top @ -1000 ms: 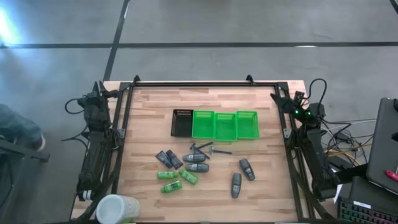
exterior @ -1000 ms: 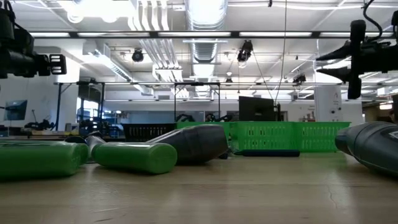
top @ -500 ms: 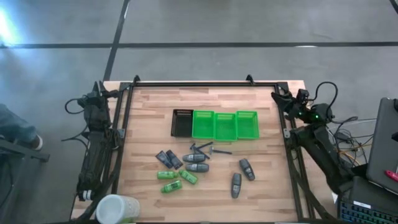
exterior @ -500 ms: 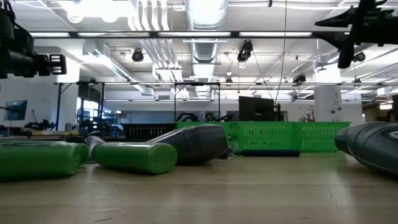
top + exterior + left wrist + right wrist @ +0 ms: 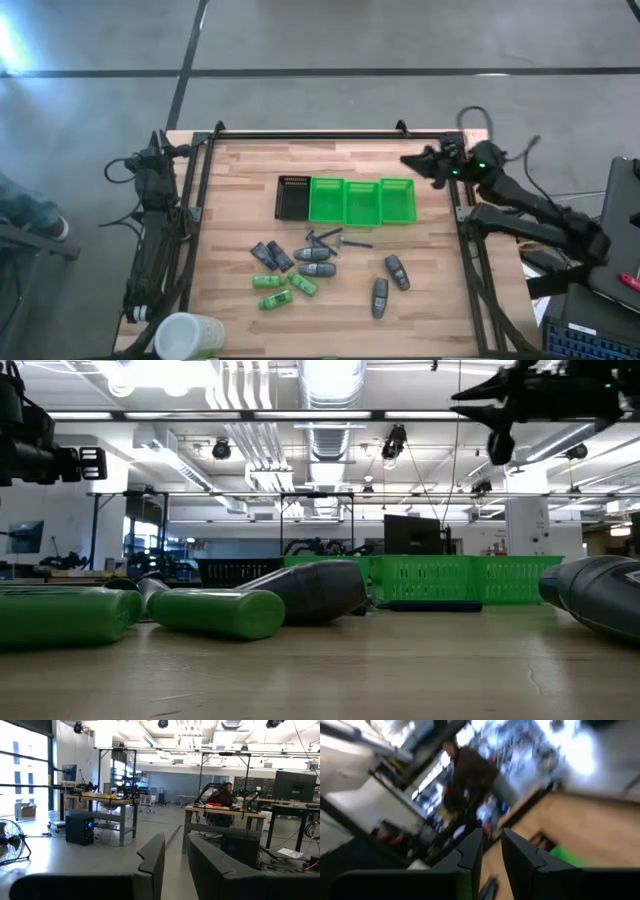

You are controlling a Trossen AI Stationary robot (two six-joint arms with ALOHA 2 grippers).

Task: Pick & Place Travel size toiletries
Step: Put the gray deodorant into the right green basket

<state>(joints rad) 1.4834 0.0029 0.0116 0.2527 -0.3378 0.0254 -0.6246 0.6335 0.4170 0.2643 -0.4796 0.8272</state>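
Right hand (image 5: 410,160), fingers nearly closed and empty, hangs beyond the green trays (image 5: 362,201); the toiletries (image 5: 315,262) lie scattered on the table (image 5: 240,170) before those trays, nearer it than the parked left hand (image 5: 205,146).

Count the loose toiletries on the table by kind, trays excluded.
Grey rounded oval bottles: 4
Bright green little tubes: 3
Dark flat packets: 2
Thin dark razor-like sticks: 3, though they overlap, so this count is less sure
Total: 12
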